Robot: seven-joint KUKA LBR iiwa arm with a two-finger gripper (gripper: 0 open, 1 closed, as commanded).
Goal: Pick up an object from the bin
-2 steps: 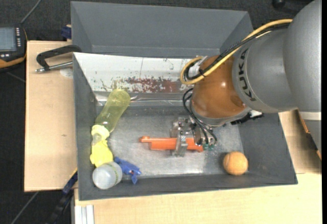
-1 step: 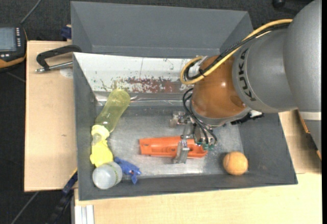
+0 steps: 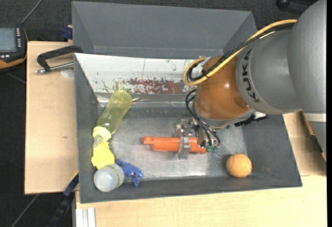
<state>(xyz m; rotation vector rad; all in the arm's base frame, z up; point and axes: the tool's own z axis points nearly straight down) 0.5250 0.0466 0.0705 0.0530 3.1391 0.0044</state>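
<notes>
Low in the middle of the bin [image 3: 155, 29], the claw [image 3: 184, 142] sits right on a long orange plastic piece [image 3: 161, 143], crossing it a little right of its middle, so that the piece sticks out well to the left and only a short end shows on the right. Whether the claw is spread or pinching the piece I cannot tell, as its metal parts and small wires crowd that spot. The orange piece lies flat on the grey floor, lengthwise from left to right, near the centre and well apart from the other things. Above the claw is the arm's rounded brown-orange wrist cover [image 3: 220, 94], with a yellow cable [image 3: 259, 31] looping over it to the big grey arm body [image 3: 290, 70] that enters from the right. An orange ball [image 3: 239, 165] rests near the front right corner, near the claw but not touching it. Along the left wall a pale yellow-green bottle [image 3: 116, 109] lies slanted; below it is a bright yellow lumpy thing [image 3: 101, 154], then a whitish round container [image 3: 108, 178] in the front left corner, with a small blue item [image 3: 130, 171] just beside it.
</notes>
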